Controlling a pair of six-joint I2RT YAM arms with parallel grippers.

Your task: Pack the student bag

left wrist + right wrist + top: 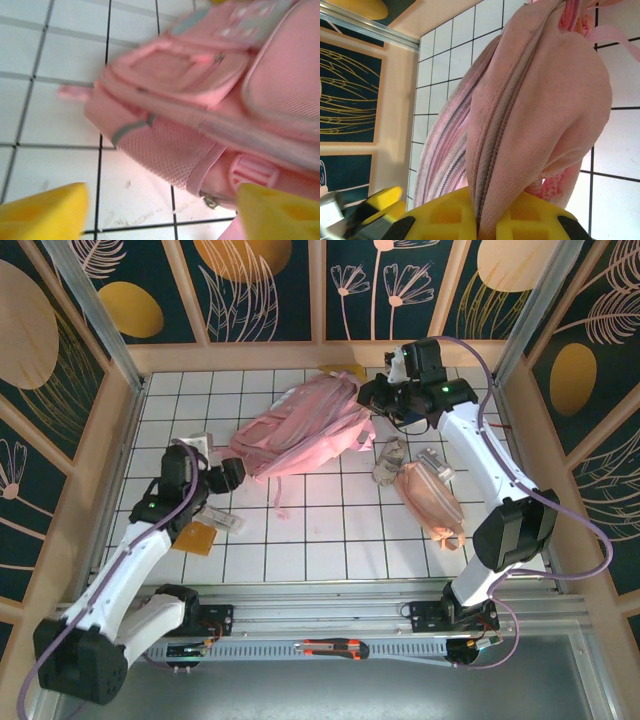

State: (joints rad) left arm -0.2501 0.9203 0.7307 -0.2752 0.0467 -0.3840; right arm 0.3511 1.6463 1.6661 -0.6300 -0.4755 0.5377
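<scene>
Pink fabric first. In the top view the student bag [300, 430] lies slumped on the white tiled table [330, 530], centre-back, with its long axis running lower-left to upper-right. My left gripper [232, 476] sits just beside the bag's lower-left end, pointed at it; I can't tell from up here if they touch. My right gripper [372, 398] is at the bag's upper-right end, right on the fabric. A pale-pink pouch [430, 502] lies right of the bag, apart from it, beside the right arm. A small amber item [197, 538] lies by the left arm, also apart from the bag.

Left wrist view: the left gripper [162, 217] has its jaws spread wide, yellow pads [45, 215] at both lower corners, with only tile between them. The student bag [200, 100] takes the upper right, just ahead of the pads, mesh side pocket nearest me. It's blurred, and I see no touch.

Right wrist view: the right gripper [480, 222] is clamped on a fold of the student bag [540, 100]. Fabric and a zipper line bunch into the narrow gap between the yellow fingers [440, 220]. The rest of the bag runs away from the fingers toward the top of the frame, tiles behind it.
</scene>
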